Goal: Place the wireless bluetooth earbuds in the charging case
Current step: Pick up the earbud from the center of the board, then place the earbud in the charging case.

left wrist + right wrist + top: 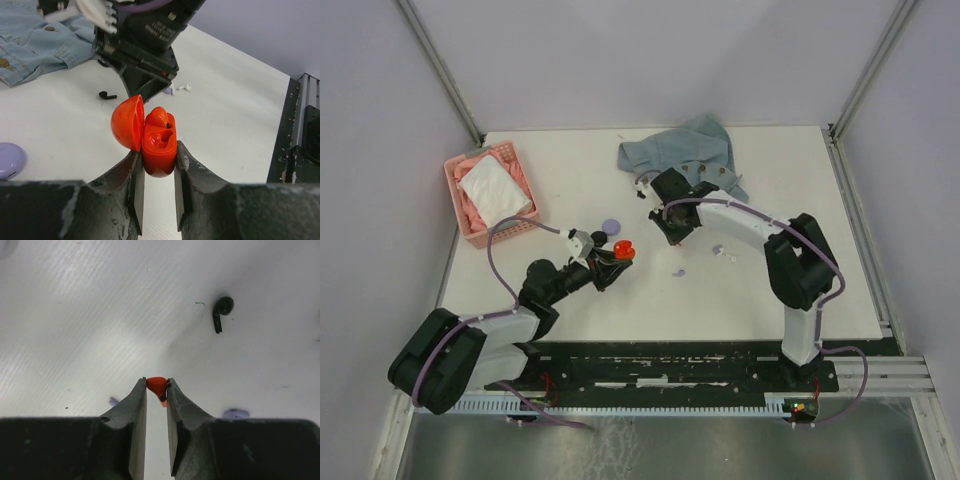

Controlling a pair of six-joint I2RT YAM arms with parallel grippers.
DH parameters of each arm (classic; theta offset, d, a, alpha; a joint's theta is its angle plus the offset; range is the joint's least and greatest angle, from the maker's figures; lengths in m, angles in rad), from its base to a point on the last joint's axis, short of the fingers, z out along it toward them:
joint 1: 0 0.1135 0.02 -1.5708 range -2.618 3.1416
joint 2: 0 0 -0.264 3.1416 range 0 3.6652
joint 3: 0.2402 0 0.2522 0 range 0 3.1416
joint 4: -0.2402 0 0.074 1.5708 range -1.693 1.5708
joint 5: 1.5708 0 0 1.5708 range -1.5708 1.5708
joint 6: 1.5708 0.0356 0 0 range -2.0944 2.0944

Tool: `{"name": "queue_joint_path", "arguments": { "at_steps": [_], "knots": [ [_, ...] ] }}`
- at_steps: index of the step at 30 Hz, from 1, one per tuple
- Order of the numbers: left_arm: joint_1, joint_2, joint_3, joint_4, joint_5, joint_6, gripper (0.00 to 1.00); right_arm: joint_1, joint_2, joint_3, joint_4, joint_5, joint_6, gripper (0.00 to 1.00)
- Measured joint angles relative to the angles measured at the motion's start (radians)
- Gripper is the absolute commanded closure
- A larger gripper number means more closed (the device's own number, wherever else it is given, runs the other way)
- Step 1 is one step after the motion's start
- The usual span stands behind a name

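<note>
My left gripper (159,167) is shut on the open red charging case (160,147) and holds it upright above the table; it also shows in the top view (623,250). One red earbud (159,117) sits in the case, and the other socket is empty. My right gripper (156,387) is shut on a second red earbud (156,384), just above the table, a little right of and beyond the case in the top view (675,230). A black earbud (221,310) lies on the table beyond it. White (185,87) and lilac (168,91) earbuds lie nearby.
A lilac case (611,226) lies left of the right gripper. A denim garment (685,150) lies at the back. A pink basket (490,195) with cloth stands at the back left. Another lilac earbud (677,272) lies nearer the front.
</note>
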Motion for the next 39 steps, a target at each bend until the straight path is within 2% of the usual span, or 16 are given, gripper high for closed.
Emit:
{"name": "queue_joint_path", "arguments": {
  "at_steps": [8, 21, 27, 39],
  "knots": [
    [-0.03, 0.0, -0.003, 0.054, 0.016, 0.052, 0.97, 0.031, -0.342, -0.142, 0.091, 0.014, 0.068, 0.86],
    [-0.084, -0.05, -0.003, 0.063, 0.01, 0.152, 0.97, 0.218, -0.761, -0.354, 0.302, 0.022, 0.244, 0.87],
    [-0.117, -0.07, 0.006, 0.075, 0.0, 0.172, 0.97, 0.299, -0.828, -0.428, 0.44, 0.022, 0.303, 0.88],
    [-0.164, -0.114, 0.035, 0.075, -0.014, 0.179, 0.97, 0.399, -0.833, -0.52, 0.621, 0.024, 0.349, 0.88]
  ]
}}
